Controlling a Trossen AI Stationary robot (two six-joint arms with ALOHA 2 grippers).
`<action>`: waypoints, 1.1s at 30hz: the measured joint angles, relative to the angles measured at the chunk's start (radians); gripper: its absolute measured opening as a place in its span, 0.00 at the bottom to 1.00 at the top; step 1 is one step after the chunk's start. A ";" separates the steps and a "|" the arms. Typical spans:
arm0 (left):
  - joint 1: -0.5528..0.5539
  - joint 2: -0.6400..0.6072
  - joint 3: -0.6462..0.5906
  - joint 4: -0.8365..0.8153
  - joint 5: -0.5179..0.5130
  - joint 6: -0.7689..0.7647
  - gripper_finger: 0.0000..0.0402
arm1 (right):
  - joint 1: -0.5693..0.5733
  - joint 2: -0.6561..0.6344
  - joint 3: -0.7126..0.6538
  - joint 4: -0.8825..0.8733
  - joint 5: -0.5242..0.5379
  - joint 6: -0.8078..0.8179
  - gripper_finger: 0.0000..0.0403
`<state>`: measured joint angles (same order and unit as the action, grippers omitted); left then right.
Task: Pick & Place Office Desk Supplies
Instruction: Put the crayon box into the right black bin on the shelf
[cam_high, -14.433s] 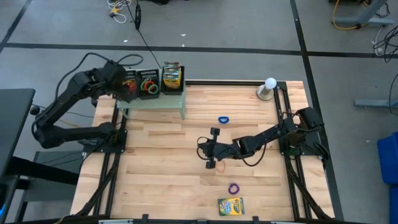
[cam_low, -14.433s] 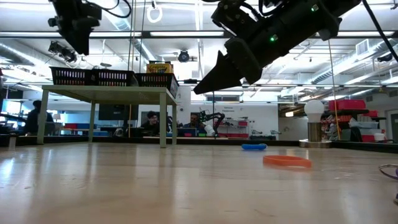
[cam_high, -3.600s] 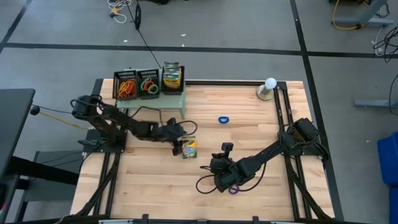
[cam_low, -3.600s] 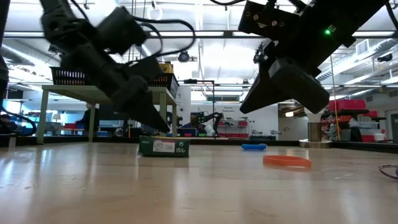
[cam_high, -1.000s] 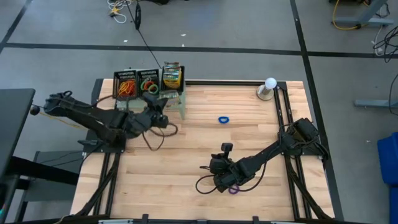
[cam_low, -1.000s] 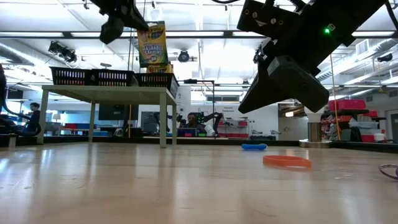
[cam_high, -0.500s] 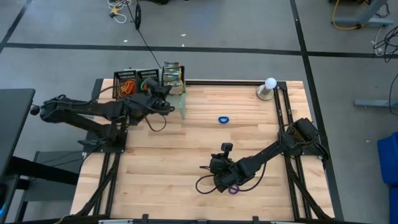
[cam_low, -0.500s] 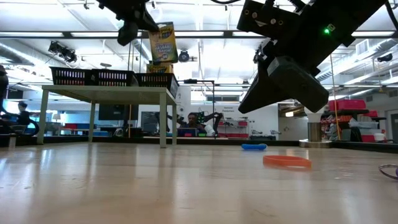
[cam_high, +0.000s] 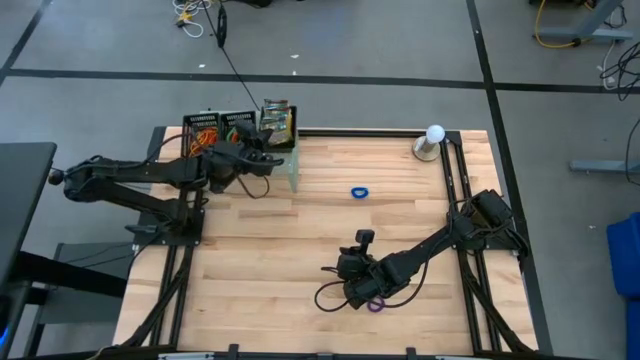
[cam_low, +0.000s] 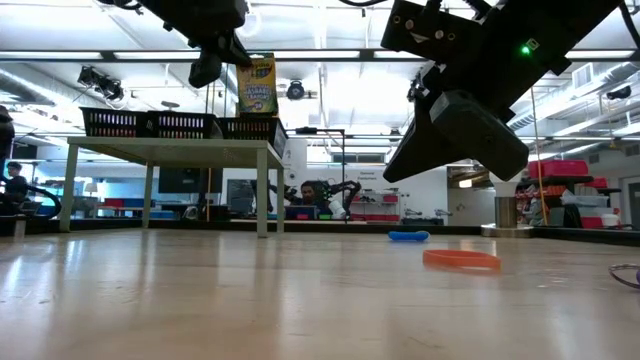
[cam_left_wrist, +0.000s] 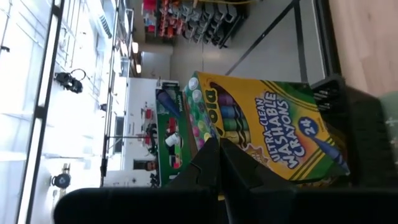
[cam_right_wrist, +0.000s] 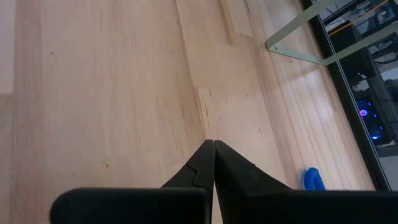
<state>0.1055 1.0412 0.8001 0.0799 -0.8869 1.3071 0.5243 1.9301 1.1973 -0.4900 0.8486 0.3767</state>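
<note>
My left gripper (cam_high: 264, 146) is shut on a yellow-and-green crayon box (cam_low: 257, 85), which stands upright over the right one of three black mesh trays (cam_low: 250, 127) on the pale green stand (cam_low: 170, 148). Whether the box's lower end touches the tray, I cannot tell. Behind it, part of a second crayon box (cam_left_wrist: 166, 134) shows. The other two trays (cam_high: 203, 135) hold rubber bands. My right gripper (cam_high: 355, 290) hangs shut just above the wood beside a purple band (cam_high: 376, 303). An orange band (cam_low: 462, 259) and a blue band (cam_high: 359, 191) lie flat on the table. My left gripper pinches the crayon box at one long edge (cam_left_wrist: 208, 140) between its two shut fingers, which reach almost level from the table's left side. The fingertips themselves cover the exact spot. The box stays upright beside the fingers, printed face toward the wrist camera, clear of the table.
A white globe on a grey base (cam_high: 433, 140) stands at the far right corner. Black frame rails run along both sides of the table (cam_high: 470, 250). Bare wood lies in the middle and near the front edge (cam_high: 260, 300).
My left gripper has carried the crayon box toward the far edge and a little to the left, from in front of the stand to over its right tray. The box has turned from lying flat to upright.
</note>
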 joint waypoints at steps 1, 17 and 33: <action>0.006 0.000 0.000 0.000 0.000 0.000 0.02 | 0.000 0.000 0.000 0.000 0.000 0.000 0.03; 0.034 0.001 0.000 -0.030 0.020 -0.024 0.07 | 0.000 0.000 0.000 0.000 0.000 0.000 0.03; 0.054 0.010 0.000 -0.065 0.000 -0.077 0.17 | 0.000 0.000 0.000 0.003 0.000 -0.008 0.03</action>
<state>0.1598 1.0508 0.8001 0.0149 -0.8866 1.2301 0.5243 1.9301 1.1973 -0.4870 0.8486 0.3687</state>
